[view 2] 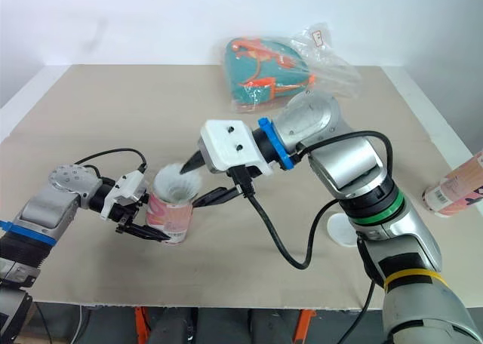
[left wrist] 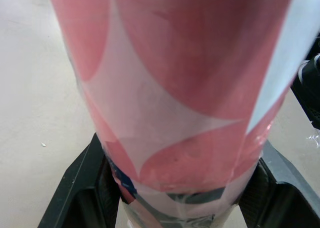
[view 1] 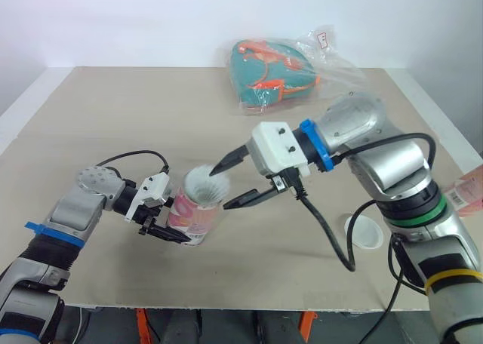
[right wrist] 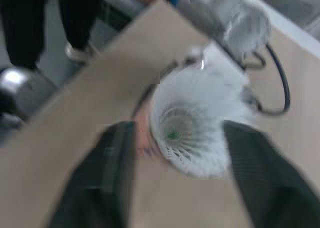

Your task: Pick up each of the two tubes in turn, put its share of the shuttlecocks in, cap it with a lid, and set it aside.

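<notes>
Pink tube (view 1: 195, 219) near-upright, white shuttlecocks (view 1: 205, 183) in top — lid (view 1: 364, 231) apart.

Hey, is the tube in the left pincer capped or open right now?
Open. The tube has no lid on it; white shuttlecock feathers stick out of its mouth, and a white lid lies apart.

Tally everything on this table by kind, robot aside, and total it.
Tubes: 2 (held tube, spare tube)
Lids: 1
Shuttlecock stacks: 1, number nested hidden
Plastic bags: 1
Total: 5
</notes>
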Tool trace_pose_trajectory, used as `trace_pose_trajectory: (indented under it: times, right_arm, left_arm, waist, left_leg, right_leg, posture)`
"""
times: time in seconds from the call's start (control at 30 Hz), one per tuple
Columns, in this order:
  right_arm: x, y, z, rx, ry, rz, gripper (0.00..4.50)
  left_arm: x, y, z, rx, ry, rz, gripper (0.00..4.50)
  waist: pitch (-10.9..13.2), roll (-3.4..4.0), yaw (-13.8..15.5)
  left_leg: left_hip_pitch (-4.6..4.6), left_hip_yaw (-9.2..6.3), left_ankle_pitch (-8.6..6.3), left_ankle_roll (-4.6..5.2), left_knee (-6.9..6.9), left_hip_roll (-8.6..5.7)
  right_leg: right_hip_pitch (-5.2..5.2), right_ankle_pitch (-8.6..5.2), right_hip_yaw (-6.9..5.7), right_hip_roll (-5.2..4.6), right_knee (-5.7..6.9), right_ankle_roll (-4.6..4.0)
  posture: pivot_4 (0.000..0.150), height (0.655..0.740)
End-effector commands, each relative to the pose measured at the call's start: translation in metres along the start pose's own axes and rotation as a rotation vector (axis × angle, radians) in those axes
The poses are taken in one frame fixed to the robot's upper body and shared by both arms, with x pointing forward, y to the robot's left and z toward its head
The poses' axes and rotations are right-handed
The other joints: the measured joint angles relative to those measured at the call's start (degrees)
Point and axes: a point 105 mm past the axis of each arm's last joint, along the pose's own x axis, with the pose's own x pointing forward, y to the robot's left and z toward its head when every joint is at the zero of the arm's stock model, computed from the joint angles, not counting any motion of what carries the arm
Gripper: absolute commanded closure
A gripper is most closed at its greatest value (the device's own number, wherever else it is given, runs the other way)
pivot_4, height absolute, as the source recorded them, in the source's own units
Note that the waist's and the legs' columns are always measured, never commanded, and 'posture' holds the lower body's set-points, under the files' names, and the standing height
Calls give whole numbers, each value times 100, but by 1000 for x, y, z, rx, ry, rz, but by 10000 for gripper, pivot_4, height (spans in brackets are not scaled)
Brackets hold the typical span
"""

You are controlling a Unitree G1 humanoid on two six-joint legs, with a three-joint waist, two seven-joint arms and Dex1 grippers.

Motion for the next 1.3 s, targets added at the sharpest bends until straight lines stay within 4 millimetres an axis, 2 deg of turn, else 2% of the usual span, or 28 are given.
trace_pose_trajectory:
  times: [0.03, 0.13, 0.27, 0.3, 0.33, 0.37, 0.4, 0.5, 0.67, 0.83, 0.93, 1.07, 1.3]
  right_arm:
    - [-15, -15, 13, 41, -67, -67, 9620]
    - [-13, -27, 7, 125, -101, -117, 9620]
    - [3, -30, 1, 177, -104, -107, 19216]
    - [7, -27, 1, 177, -107, -80, 26500]
    - [9, -25, 1, 179, -110, -61, 28341]
    - [11, -24, 2, 180, -113, -47, 34871]
    - [13, -23, 3, 177, -114, -30, 35704]
    - [19, -23, 6, 170, -106, 5, 44551]
    - [33, -26, 4, 188, -62, 66, 44551]
    - [50, -22, -24, 185, 135, 165, 44551]
    - [53, -13, -28, 161, 179, 268, 44551]
    - [66, -16, -46, 143, 299, 305, 44551]
    - [88, -10, -60, 74, 371, 364, 44551]
  left_arm:
    - [-2, 0, -6, -13, 39, 4, 18655]
    - [-2, 1, -6, -9, 40, 5, 18655]
    - [-2, 1, -7, -8, 44, 6, 18655]
    - [-2, 1, -7, -8, 44, 7, 18655]
    - [-2, 1, -7, -8, 45, 8, 18655]
    - [-2, 1, -7, -8, 46, 8, 18655]
    - [-2, 1, -7, -7, 45, 10, 18655]
    - [-3, 1, -8, -6, 46, 13, 18655]
    - [-4, 0, -8, -9, 47, 16, 18655]
    - [-4, -2, -8, -11, 45, 21, 18655]
    - [-5, -3, -8, -12, 44, 24, 18655]
    - [-5, -2, -7, -12, 44, 32, 18655]
    - [-5, -3, -6, -18, 42, 42, 18655]
  waist:
    - [0, 0, -2]
    - [0, 0, -11]
    - [0, 0, 1]
    - [0, 0, 1]
    - [0, 0, 2]
    - [0, 0, 1]
    - [0, 0, -2]
    - [0, 0, -4]
    - [0, 0, -4]
    - [0, 0, -6]
    - [-1, 1, -11]
    - [-1, 1, -17]
    - [-13, -8, -16]
  left_leg:
    - [2, 0, 0, 0, 0, 1]
    - [5, 3, 0, 0, 1, 2]
    - [4, 3, 0, 0, 1, 3]
    - [-1, 2, 0, 0, 0, 1]
    - [-1, 1, 0, 0, 0, 0]
    - [-1, 0, 0, 0, 0, 0]
    - [-1, 0, 0, 0, 0, 1]
    - [1, 0, 0, 0, 1, 1]
    - [0, 0, 0, 0, 1, 2]
    - [0, 1, 0, 0, 1, 2]
    - [-1, 5, 0, 0, -1, 2]
    - [2, 3, 0, 0, -5, 5]
    - [12, 3, 0, -1, -4, 12]
  right_leg:
    - [0, -2, -2, 0, 0, 4]
    - [-1, 0, -3, 0, 0, 1]
    - [-3, 2, -3, 1, 0, 1]
    - [-3, 0, -2, 0, 0, 2]
    - [-3, 0, -2, 0, 0, 2]
    - [-3, 0, -3, 1, 0, 3]
    - [-3, 0, -3, 1, 0, 3]
    - [-4, 2, -3, 1, 0, 5]
    - [-5, 2, -6, 1, 1, 5]
    - [-9, 1, -6, 1, 1, 3]
    - [-13, 1, -5, 0, 1, 3]
    - [-13, -3, -8, 2, 2, -1]
    - [-6, 2, -11, 8, 5, -6]
  posture:
    - [1500, 7400]
    - [1500, 7400]
    - [1500, 7400]
    - [1500, 7400]
    - [1500, 7400]
    - [1500, 7400]
    - [1500, 7400]
    - [1500, 7400]
    - [1500, 7400]
    - [1500, 7400]
    - [1500, 7400]
    - [1500, 7400]
    - [1500, 7400]
